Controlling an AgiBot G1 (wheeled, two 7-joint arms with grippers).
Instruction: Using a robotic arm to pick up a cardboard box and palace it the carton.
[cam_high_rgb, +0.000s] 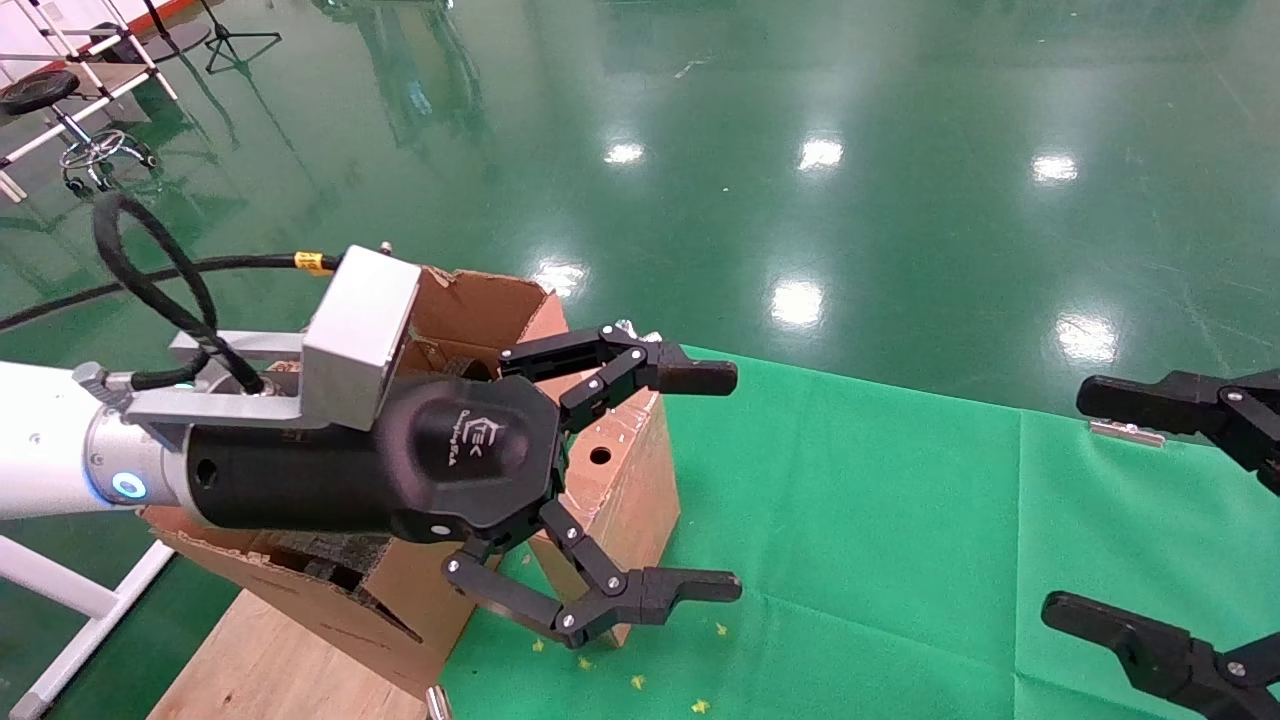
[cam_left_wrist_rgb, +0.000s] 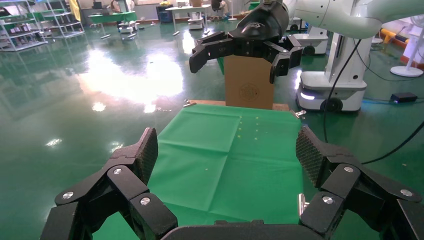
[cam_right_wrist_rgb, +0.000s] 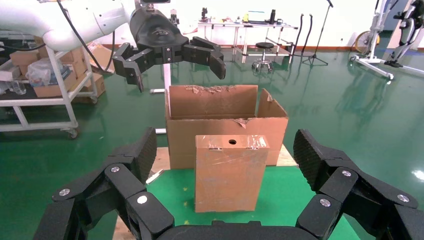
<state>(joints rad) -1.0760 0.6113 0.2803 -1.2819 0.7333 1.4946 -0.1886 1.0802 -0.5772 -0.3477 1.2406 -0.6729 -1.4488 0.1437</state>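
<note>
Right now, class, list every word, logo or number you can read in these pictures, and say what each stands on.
"TEK", beside a logo mark, on the black body of the left tool.
Small line under it: too blurred to read.
Yellow tag on the black cable: too small to read.
Round stamp on brown cardboard, left wrist view: too small to read.

Taped cardboard box (cam_right_wrist_rgb: 231, 172) upright, just apart from flapped carton (cam_right_wrist_rgb: 226, 117)

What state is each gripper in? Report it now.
Left black linkage-finger gripper: open, holding nothing.
Right all-black gripper: open, holding nothing.
</note>
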